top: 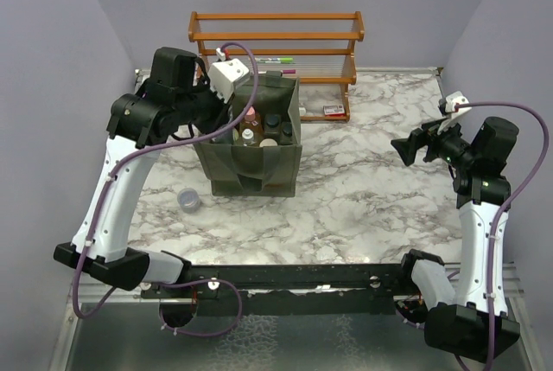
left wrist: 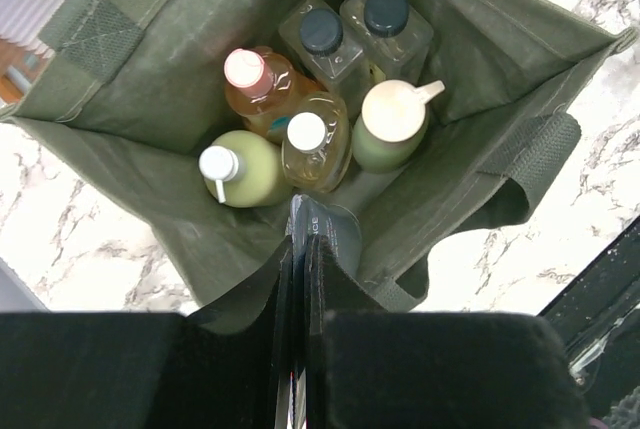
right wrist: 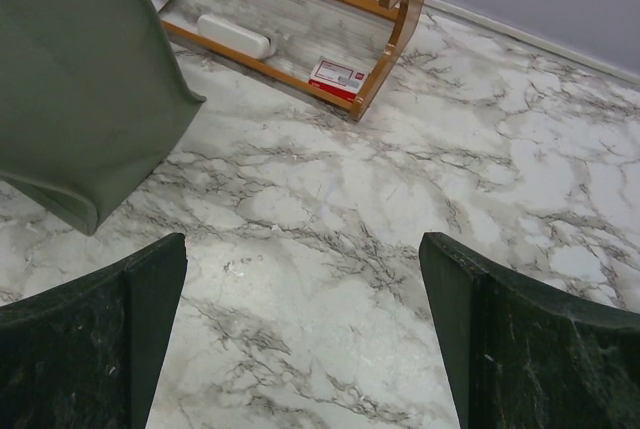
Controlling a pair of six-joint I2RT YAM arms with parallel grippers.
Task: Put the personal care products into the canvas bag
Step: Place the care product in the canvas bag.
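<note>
Marble counter [top: 363,181] under lavender walls, and the bag [top: 259,163] stands upright on it, just in front of the rack [top: 276,38]. I have the left arm reaching over the bag's open mouth. In its wrist view the left fingers [left wrist: 283,299] are pressed together on the top edge of the pouch [left wrist: 335,234], which hangs inside the bag against the near wall.

6 bottles stand packed on the bag floor:
- The 2 clear bottles [left wrist: 325,34] with black caps stand side by side at the far wall.
- The orange bottle [left wrist: 250,74] with its pink cap is to their left.
- The amber bottle [left wrist: 310,139] sits in the middle.
- The pale green bottle [left wrist: 240,169] touches the amber bottle's left side.
- The green pump bottle [left wrist: 390,119] is just beside the amber bottle on the right.

On the other side, the right fingers [right wrist: 90,349] are spread wide with nothing between them. They hover over bare counter, well apart from the bag. That wrist view catches a corner of the bag, the rack's foot and a small red-and-white box [right wrist: 337,77] lying by it.

A cup [top: 188,201] sits alone on the counter near the bag's front left corner. 2 pens [top: 278,65] lie on the rack.
</note>
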